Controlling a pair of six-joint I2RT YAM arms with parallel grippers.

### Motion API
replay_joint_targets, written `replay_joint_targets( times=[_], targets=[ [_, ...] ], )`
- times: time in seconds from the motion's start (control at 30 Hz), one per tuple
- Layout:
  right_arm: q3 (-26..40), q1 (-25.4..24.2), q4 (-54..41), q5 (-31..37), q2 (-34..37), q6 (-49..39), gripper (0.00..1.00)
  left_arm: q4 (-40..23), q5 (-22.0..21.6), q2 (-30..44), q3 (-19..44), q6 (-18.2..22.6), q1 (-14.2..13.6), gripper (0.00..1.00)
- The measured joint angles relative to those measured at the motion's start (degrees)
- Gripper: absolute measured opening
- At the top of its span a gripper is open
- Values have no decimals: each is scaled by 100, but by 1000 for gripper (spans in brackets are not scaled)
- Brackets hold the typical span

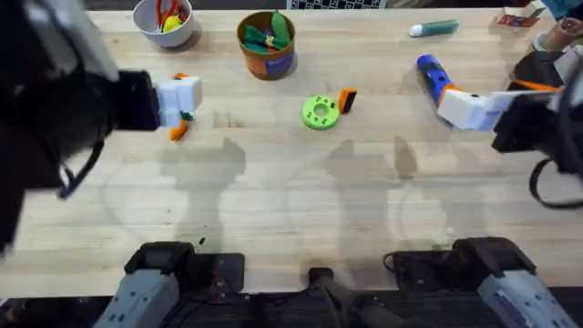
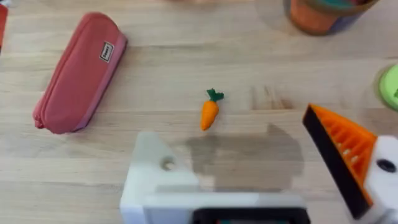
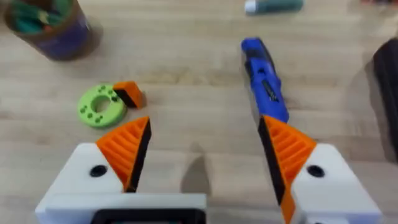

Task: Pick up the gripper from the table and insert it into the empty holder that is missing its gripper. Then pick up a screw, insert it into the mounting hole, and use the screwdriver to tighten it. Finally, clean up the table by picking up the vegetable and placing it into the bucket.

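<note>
Red pouch near carrot, right claw spread, left claw unclear

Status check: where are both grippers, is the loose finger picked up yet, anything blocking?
Left gripper open over the carrot, one holder bare. Right gripper open, empty, near the screwdriver. Loose orange gripper on the table beside the green disc. Nothing blocking.
</note>
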Motion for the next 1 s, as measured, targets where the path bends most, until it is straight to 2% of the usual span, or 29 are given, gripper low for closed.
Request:
replay_joint_targets(
  times=[0.1,0.27,0.47,0.7,0.77,0.8,0.87,1.0],
  targets=[
    [471,-2,-509,2,791,-13,994,-511,-9,727,435,22,0,985],
    [953,-1,-860,1,1735,-15,994,-1037,-9,1623,755,34,0,985],
    [1048,-1,-996,0,2143,-15,994,-1156,-16,2236,770,-7,0,985],
    [1053,-1,-1004,0,2225,-15,993,-935,-1,2278,792,49,64,985],
    [1054,-2,-1004,0,2225,-15,993,-1019,99,2287,796,235,242,985],
    [1054,-2,-1004,0,2225,-15,994,-1129,421,2425,803,666,719,985],
    [1054,-1,-1004,0,2225,-15,994,-1054,651,2647,810,957,1071,985],
    [1055,-2,-1004,0,2225,-15,993,-933,971,3194,889,1515,1510,985]
  ],
)
